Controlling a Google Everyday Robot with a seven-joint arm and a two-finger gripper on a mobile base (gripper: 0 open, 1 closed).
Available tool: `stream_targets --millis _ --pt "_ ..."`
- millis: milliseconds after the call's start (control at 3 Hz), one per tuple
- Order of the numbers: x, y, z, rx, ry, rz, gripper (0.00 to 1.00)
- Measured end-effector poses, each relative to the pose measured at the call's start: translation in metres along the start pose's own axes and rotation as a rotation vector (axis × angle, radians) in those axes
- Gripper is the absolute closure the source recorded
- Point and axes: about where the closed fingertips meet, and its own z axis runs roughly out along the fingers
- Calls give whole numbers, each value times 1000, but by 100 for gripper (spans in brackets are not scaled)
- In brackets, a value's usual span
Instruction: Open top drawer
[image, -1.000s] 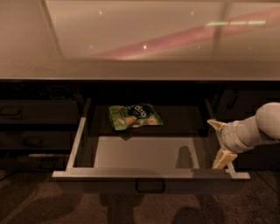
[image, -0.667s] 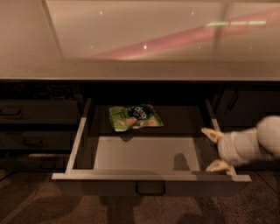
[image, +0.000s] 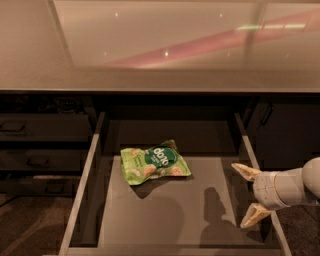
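Note:
The top drawer (image: 165, 220) stands pulled far out from under the counter, its long flat grey tray exposed. Its front and loop handle are below the bottom edge, out of view. A green snack bag (image: 154, 164) lies in the tray near the back, left of centre. My gripper (image: 248, 195) is at the right, over the drawer's right side rail (image: 249, 150). Its two pale fingers are spread apart and hold nothing. The white arm (image: 295, 187) reaches in from the right edge.
A glossy counter top (image: 160, 45) overhangs the drawer. Narrower dark drawer fronts (image: 40, 130) are stacked at the left. A dark cabinet door (image: 287, 130) is at the right. Brown floor (image: 30, 225) shows at the lower left.
The drawer has been pulled further out, so the drawer's front and handle have dropped out of view. My gripper has dropped slightly and shifted outward along the right rail, fingers still spread.

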Motion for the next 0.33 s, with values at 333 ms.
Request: stream_targets --millis 333 --pt "0 0 0 0 0 0 0"
